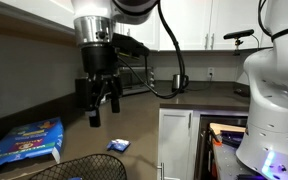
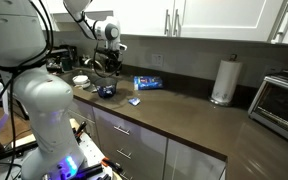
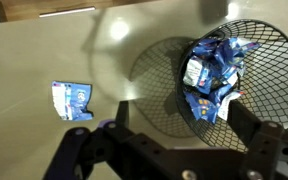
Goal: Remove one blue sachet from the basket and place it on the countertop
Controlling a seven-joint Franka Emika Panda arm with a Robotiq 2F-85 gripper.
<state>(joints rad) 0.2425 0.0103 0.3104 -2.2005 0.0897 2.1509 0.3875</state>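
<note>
One blue sachet [image 3: 72, 100] lies flat on the dark countertop [image 3: 44, 50], apart from the basket; it also shows in both exterior views [image 1: 118, 145] [image 2: 134, 101]. The round black wire-mesh basket [image 3: 154, 95] holds several more crumpled blue sachets [image 3: 210, 70] on its left side. The basket's rim shows at the bottom of an exterior view [image 1: 79, 163]. My gripper [image 1: 104, 106] hangs open and empty well above the counter, over the basket's near edge. In the wrist view its two black fingers [image 3: 174, 150] spread wide with nothing between them.
A large flat blue box with colourful print [image 1: 26, 140] [image 2: 149, 82] lies on the counter beyond the sachet. A paper towel roll [image 2: 222, 80] and a toaster oven [image 2: 284, 100] stand further along. A white robot body [image 1: 274, 100] stands beside the cabinets.
</note>
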